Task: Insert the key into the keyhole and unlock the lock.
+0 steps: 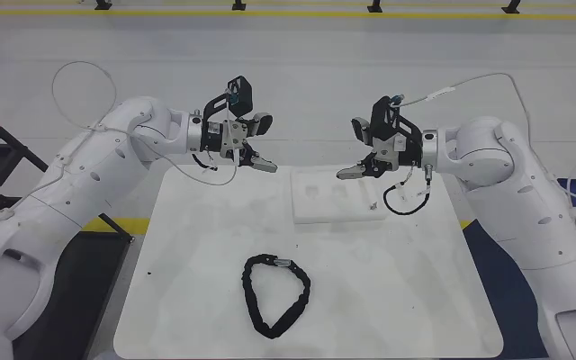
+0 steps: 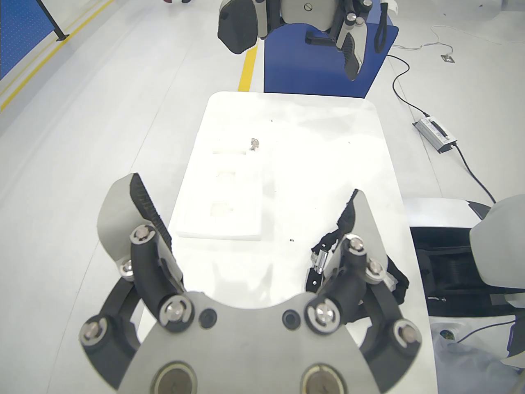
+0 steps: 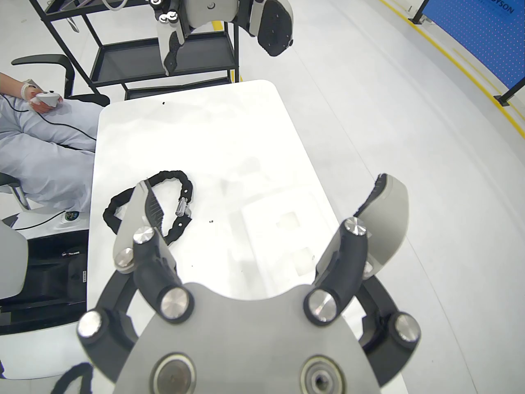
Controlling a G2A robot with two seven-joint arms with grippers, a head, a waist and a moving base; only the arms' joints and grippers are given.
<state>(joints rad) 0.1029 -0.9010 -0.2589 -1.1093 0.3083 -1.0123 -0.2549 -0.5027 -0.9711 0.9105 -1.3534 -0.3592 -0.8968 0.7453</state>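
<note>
A black fabric-covered chain lock lies in a loop near the front of the white table; its silver lock cylinder is at the far side of the loop. A small metal key rests on the right end of a white foam tray; the left wrist view also catches the key. My left gripper hangs open in the air above the table's far left edge. My right gripper hangs open just beyond the tray's far edge, facing the left one. Neither touches anything.
The foam tray has two shallow square recesses and a narrow slot near its right end. A black shelf cart stands beyond the table's left end and a blue cabinet beyond its right end. A power adapter with cables lies on the floor.
</note>
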